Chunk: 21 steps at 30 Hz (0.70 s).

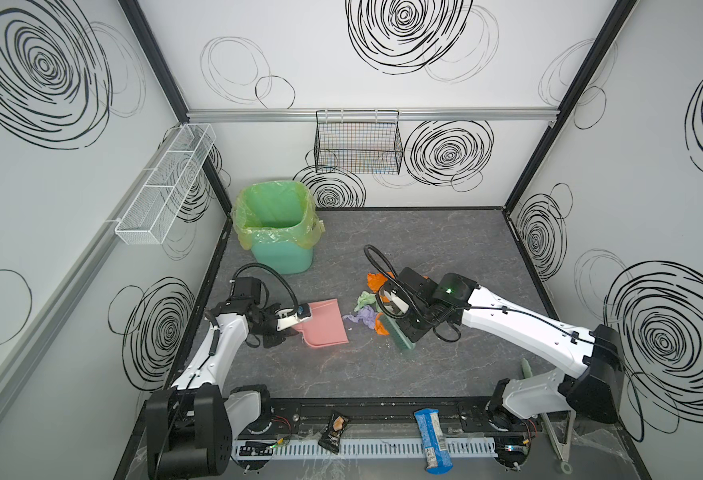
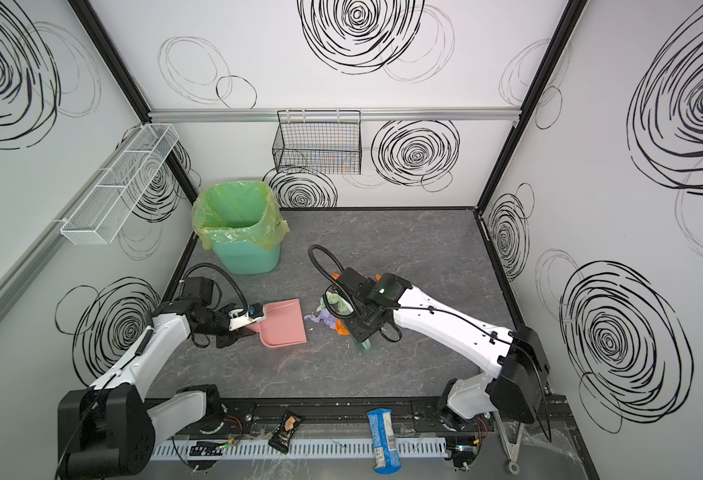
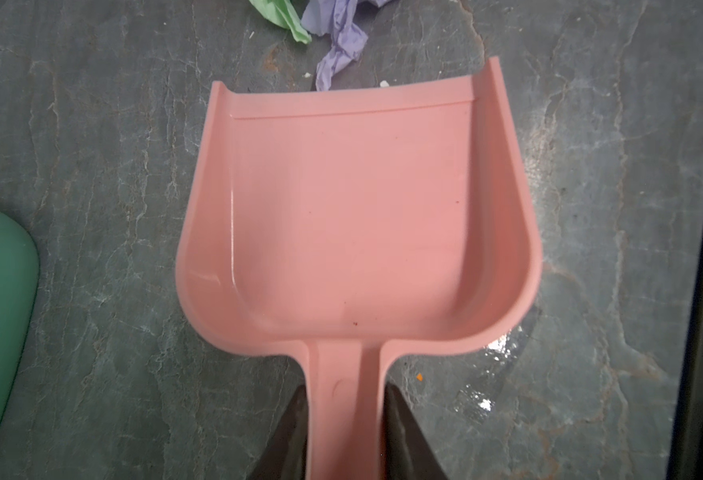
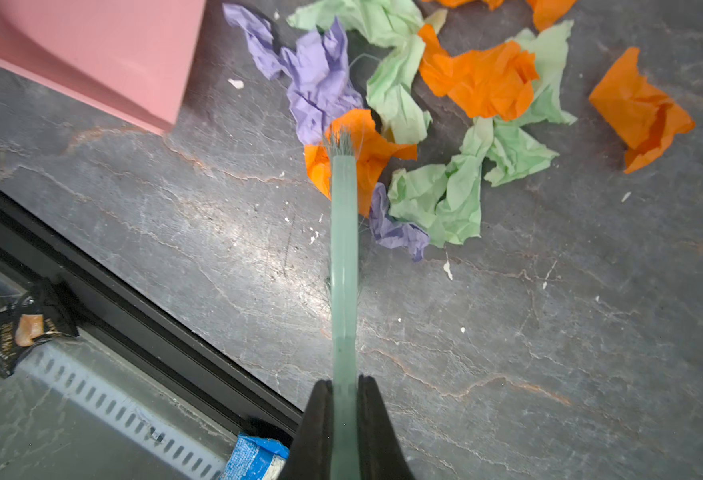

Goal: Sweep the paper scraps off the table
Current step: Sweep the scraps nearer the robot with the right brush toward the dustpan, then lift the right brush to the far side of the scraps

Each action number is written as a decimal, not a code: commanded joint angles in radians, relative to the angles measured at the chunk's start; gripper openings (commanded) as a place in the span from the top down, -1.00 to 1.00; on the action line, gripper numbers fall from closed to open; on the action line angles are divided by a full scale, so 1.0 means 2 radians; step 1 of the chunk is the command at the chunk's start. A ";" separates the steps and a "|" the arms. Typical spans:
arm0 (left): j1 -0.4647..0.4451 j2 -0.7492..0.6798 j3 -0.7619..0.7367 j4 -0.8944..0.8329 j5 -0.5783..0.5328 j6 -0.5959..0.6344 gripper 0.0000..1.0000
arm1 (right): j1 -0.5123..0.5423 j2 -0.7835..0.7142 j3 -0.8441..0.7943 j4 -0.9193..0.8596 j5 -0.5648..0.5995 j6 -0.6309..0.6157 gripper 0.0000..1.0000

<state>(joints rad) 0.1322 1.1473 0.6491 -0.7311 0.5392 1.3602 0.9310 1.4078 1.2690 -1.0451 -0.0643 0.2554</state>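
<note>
Nearest the camera, on the plastic-covered front ledge, lay a dark snack packet (image 1: 334, 432) and a blue snack wrapper (image 1: 433, 440), well apart from each other.

Beyond the ledge stretched the table (image 1: 341, 374), dark grey with pale marble veining. On its left side, the left gripper (image 3: 343, 399) was pinched on the handle of a pink dustpan (image 1: 325, 322), one finger on each side. The dustpan rested on the table with its open mouth facing the middle.

On the right, the right gripper (image 4: 343, 390) was pressed tight around the thin handle of a pale green brush (image 4: 343, 249). The brush reached out low over the table, and its bristled end lay over an orange scrap.

The paper scraps (image 4: 487, 79), crumpled wads in orange, pale green and lavender, were bunched near the middle of the table, between the dustpan's mouth and the brush. A lavender one lay just beside the dustpan's lip; one orange wad sat a little apart from the heap.

Further back, in the far left corner of the table, stood a green bin (image 1: 283, 259) lined with a yellowish bag. On the walls hung a black wire basket (image 1: 358, 143) and a white mesh basket (image 1: 167, 183).
</note>
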 commanded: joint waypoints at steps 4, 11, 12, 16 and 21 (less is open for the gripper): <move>0.004 0.022 0.002 0.017 -0.010 -0.007 1.00 | -0.019 -0.050 0.098 -0.014 0.053 -0.010 1.00; -0.013 0.034 0.032 0.019 -0.019 -0.025 1.00 | -0.100 0.015 0.207 -0.095 0.285 0.069 1.00; -0.019 0.034 0.035 0.022 -0.025 -0.029 1.00 | -0.109 0.039 0.214 -0.108 0.329 0.079 1.00; -0.051 0.040 0.040 0.043 -0.055 -0.054 1.00 | -0.151 0.109 0.206 -0.105 0.355 0.084 1.00; -0.077 0.060 0.049 0.050 -0.084 -0.070 1.00 | -0.182 0.201 0.236 -0.106 0.352 0.087 1.00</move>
<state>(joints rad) -0.0051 1.2446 0.7170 -0.6487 0.4088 1.2526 0.5903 1.7725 1.6985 -1.1862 0.5621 0.3958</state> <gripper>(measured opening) 0.288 0.105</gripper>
